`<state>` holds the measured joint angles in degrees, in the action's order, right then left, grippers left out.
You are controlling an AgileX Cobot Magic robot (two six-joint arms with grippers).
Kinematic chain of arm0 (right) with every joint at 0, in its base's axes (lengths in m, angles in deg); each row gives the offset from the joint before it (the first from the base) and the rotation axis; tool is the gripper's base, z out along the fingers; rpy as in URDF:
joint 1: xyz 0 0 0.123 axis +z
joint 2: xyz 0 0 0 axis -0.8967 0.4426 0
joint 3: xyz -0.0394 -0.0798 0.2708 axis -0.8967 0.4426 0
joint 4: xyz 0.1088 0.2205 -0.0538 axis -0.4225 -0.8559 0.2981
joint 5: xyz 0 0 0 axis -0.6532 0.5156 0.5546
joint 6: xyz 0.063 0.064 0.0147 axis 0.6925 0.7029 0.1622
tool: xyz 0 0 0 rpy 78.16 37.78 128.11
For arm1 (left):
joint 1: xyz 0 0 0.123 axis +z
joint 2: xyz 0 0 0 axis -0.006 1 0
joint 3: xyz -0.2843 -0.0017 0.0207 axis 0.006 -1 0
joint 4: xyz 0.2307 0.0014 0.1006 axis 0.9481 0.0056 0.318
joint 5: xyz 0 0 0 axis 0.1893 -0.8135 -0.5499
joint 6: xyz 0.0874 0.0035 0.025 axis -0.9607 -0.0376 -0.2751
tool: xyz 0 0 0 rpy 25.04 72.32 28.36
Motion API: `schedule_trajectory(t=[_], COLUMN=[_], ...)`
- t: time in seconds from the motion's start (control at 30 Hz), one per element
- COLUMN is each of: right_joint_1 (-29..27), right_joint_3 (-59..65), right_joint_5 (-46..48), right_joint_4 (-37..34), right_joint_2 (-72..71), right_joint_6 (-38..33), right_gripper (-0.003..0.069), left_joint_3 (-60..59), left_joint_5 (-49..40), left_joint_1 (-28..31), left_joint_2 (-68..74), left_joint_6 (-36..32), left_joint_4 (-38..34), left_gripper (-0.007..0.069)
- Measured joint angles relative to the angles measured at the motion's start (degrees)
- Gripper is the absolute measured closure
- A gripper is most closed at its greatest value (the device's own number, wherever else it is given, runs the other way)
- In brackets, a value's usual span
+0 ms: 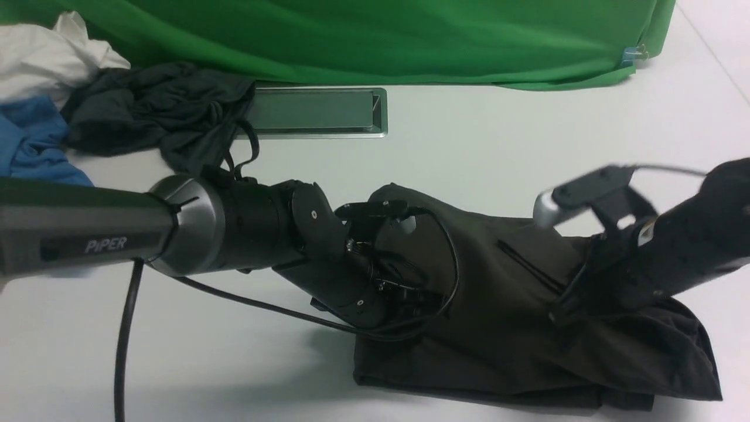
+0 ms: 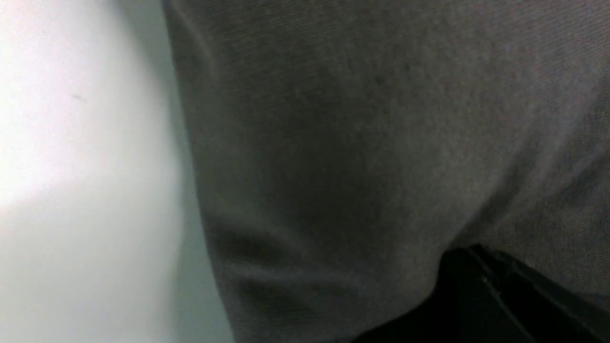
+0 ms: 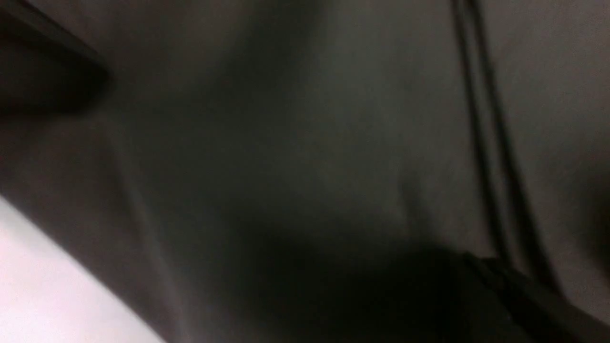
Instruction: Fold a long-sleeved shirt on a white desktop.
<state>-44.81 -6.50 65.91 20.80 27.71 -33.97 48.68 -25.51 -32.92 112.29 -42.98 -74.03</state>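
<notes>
The long-sleeved shirt (image 1: 504,305) lies as a dark brownish-black bundle on the white desktop (image 1: 469,164), right of centre and near the front edge. My left gripper (image 1: 404,290) reaches in from the left and is shut on the shirt's left part, where the cloth rises to a peak. In the left wrist view the closed fingertips (image 2: 469,255) press into puckered knit (image 2: 333,143). My right gripper (image 1: 562,310) comes from the right and is shut on the shirt's right part. Its dark tip (image 3: 472,262) is buried in the fabric (image 3: 310,143).
A silver-framed hatch (image 1: 316,111) sits at the back below the green cloth backdrop (image 1: 381,35). At the back left lie a dark grey garment (image 1: 158,111), a blue shirt (image 1: 29,140) and a white cloth (image 1: 41,53). The left arm's black cable (image 1: 123,351) hangs to the table.
</notes>
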Motion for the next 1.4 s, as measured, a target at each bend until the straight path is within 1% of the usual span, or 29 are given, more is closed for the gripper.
schedule_trajectory(t=[0.13,0.2,0.27,0.3,0.37,0.43,0.5,0.6,0.67,0.7,0.8,0.87,0.9,0.93,0.97,1.03,1.13,1.17,1.3,1.4], right_joint_1=[-0.2,-1.1,-3.6,-3.6,-7.8,-12.1,-15.1,-15.8,-14.5,-12.2,-4.2,1.5,2.0,5.2,6.3,7.3,7.5,7.5,7.5,7.5], right_joint_3=[0.1,0.1,-0.4,-0.5,-2.1,-3.9,-5.5,-6.4,-6.4,-6.2,-4.9,-3.7,-3.5,-1.9,-0.9,2.2,7.1,8.7,10.6,10.3], right_joint_5=[-2.1,-5.1,-6.7,-6.8,-6.6,-5.2,-3.1,-1.1,-0.4,-0.3,-0.8,-0.5,-0.4,-0.4,-0.5,-0.4,-0.7,-2.8,-6.7,-7.1], right_joint_4=[1.7,6.7,13.1,13.7,20.1,22.8,23.0,21.0,18.5,15.6,10.3,8.8,8.6,8.3,8.2,8.2,8.2,8.2,7.8,7.7], right_joint_2=[2.6,3.2,3.3,3.3,3.3,3.2,2.7,0.8,-0.9,-3.3,-6.8,-7.5,-7.5,-7.0,-6.3,-4.5,-1.7,-1.5,-1.8,-1.4], right_joint_6=[0.2,3.0,8.2,8.7,14.6,18.8,21.4,21.5,20.0,17.6,12.5,10.2,10.0,9.4,9.5,10.4,11.1,11.2,12.6,12.7], right_gripper=[0.0634,0.0634,0.0634,0.0634,0.0634,0.0634,0.0634,0.0634,0.0634,0.0634,0.0633,0.0632,0.0632,0.0631,0.0631,0.0631,0.0631,0.0629,0.0629,0.0627], left_joint_3=[0.0,0.0,0.0,0.0,0.1,0.1,0.1,0.1,0.1,0.1,0.1,0.1,0.1,0.1,0.1,0.1,0.1,0.1,0.1,0.0], left_joint_5=[0.0,0.0,0.0,0.0,0.0,0.0,0.0,0.0,0.0,0.0,0.0,0.0,0.0,-0.3,-0.4,-0.6,-0.6,-0.6,-0.7,-2.7], left_joint_1=[0.0,0.1,0.1,0.1,0.1,0.1,0.1,0.1,0.1,0.1,0.1,0.1,0.1,0.1,0.1,0.1,0.1,0.1,0.1,0.1], left_joint_2=[0.0,0.0,0.1,0.1,0.1,0.1,0.1,0.1,0.1,0.1,0.1,0.2,0.2,0.2,0.1,-0.1,-0.6,-0.7,-0.9,-1.8], left_joint_6=[0.0,0.0,0.0,0.0,0.0,0.0,0.0,0.0,0.0,0.0,0.0,0.0,0.0,0.0,0.0,0.0,0.0,0.0,0.0,-0.1], left_joint_4=[-0.3,-0.3,-0.4,-0.4,-0.4,-0.4,-0.4,-0.4,-0.4,-0.4,-0.4,-0.4,-0.4,-0.4,-0.4,-0.3,0.6,1.1,1.5,2.2], left_gripper=[0.0606,0.0606,0.0606,0.0606,0.0606,0.0605,0.0605,0.0605,0.0605,0.0605,0.0605,0.0605,0.0605,0.0605,0.0605,0.0605,0.0605,0.0605,0.0605,0.0605])
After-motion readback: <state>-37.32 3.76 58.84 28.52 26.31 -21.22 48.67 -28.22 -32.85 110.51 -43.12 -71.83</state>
